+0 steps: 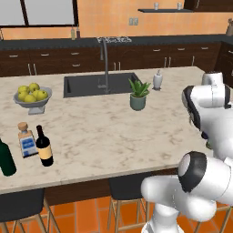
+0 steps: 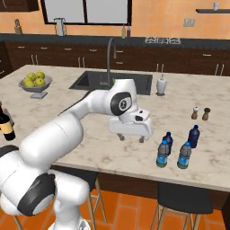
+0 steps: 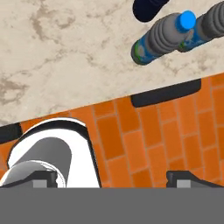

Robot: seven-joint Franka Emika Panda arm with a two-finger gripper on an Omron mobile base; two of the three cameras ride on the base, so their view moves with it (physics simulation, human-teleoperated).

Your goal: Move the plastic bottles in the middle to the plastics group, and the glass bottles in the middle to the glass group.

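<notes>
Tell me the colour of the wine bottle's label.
Cream-yellow, on the wine bottle; clearest in the left base view.

This is a home kitchen, rendered rather than real. A marble-patterned island surface (image 1: 113,127) holds a dark built-in sink (image 1: 98,84) with a tall curved tap (image 1: 105,59) near its far edge. Dark wooden cabinets (image 1: 136,57) with metal handles run along the back wall under a dark counter, below a window (image 1: 38,12) in orange walls. A bowl of yellow-green fruit (image 1: 32,95), a potted plant (image 1: 138,94), a soap dispenser (image 1: 157,79) and salt and pepper shakers (image 2: 200,113) stand on the surface. Stools (image 1: 129,191) sit under the near edge on an orange tiled floor (image 1: 86,214).
</notes>
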